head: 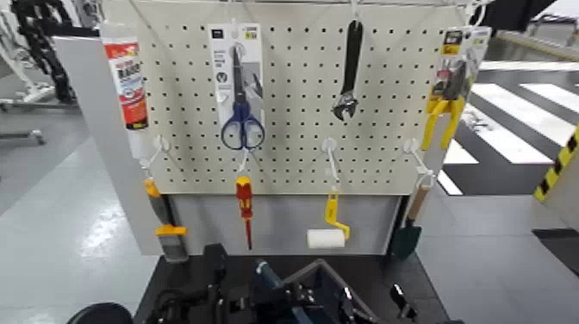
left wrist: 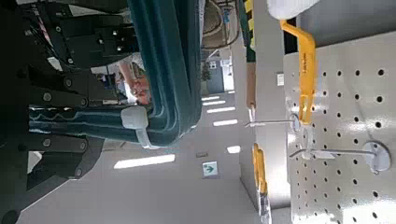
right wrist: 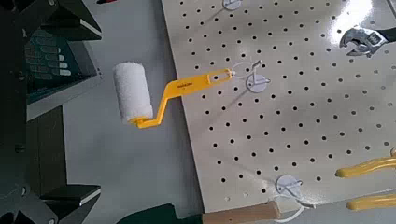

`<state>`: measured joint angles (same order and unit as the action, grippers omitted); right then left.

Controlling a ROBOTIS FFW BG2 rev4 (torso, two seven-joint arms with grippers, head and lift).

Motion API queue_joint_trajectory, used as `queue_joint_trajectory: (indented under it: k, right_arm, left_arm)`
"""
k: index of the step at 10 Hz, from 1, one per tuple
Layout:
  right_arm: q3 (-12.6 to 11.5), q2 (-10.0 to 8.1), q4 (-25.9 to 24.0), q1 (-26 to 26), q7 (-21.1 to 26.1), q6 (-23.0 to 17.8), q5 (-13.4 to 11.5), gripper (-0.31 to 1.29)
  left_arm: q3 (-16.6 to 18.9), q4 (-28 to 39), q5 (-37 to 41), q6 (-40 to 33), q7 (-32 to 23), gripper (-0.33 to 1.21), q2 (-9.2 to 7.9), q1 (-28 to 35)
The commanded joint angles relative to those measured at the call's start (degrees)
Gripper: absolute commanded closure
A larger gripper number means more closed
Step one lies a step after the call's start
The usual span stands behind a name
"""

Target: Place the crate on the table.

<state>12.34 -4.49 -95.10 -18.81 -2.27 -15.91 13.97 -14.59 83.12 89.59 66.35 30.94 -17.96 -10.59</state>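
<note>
Black table [head: 172,276] at the bottom of the head view, grey floor around, striped floor markings to the right. Cream pegboard [head: 293,95] behind holds scissors [head: 242,103], wrench [head: 348,73], yellow pliers [head: 445,108], red screwdriver [head: 245,207], paint roller [head: 326,233]. Crate [head: 301,297] sits low at the table's front edge between both arms. Left gripper [left wrist: 140,126] clamps the crate's teal wall. Right gripper [right wrist: 42,112] is beside the crate; can't tell its finger state.

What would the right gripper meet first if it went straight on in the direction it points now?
Probably the cream pegboard panel, which fills the right wrist view ahead of the right gripper. The white paint roller with the yellow handle hangs in front of it and may come first; depth is unclear. The gripper seems to hold the crate.
</note>
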Motion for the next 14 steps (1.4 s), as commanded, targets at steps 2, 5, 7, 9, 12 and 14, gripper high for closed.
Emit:
queue_joint_trajectory:
  k: [2, 5, 7, 9, 12, 14]
  right_arm:
    - [0.14, 0.01, 0.01, 0.09, -0.01, 0.00, 0.00, 0.14]
    - [0.32, 0.10, 0.09, 0.17, -0.01, 0.00, 0.09, 0.14]
    - [0.32, 0.10, 0.18, 0.26, -0.01, -0.09, 0.09, 0.14]
    - [0.32, 0.10, 0.27, 0.35, -0.01, -0.26, 0.09, 0.14]
    - [0.58, -0.08, 0.53, 0.53, -0.01, -0.62, 0.26, 0.14]
    - [0.67, -0.08, 0.71, 0.61, -0.01, -0.79, 0.53, 0.14]
  left_arm:
    - [0.18, -1.65, -0.64, 1.23, 0.26, 1.19, -1.64, -3.21]
    - [-1.67, -4.46, -0.64, 1.67, 1.40, 1.19, -2.96, -6.37]
    - [-3.51, -5.69, -0.64, 1.50, 3.16, 1.19, -3.40, -8.04]
    - [-4.57, -6.57, -0.55, 1.32, 4.22, 1.19, -3.48, -8.48]
    - [-7.38, -10.35, -0.64, 1.50, 6.33, 1.19, -4.45, -11.64]
    - [-8.70, -12.28, -0.55, 1.76, 7.29, 1.19, -5.07, -13.40]
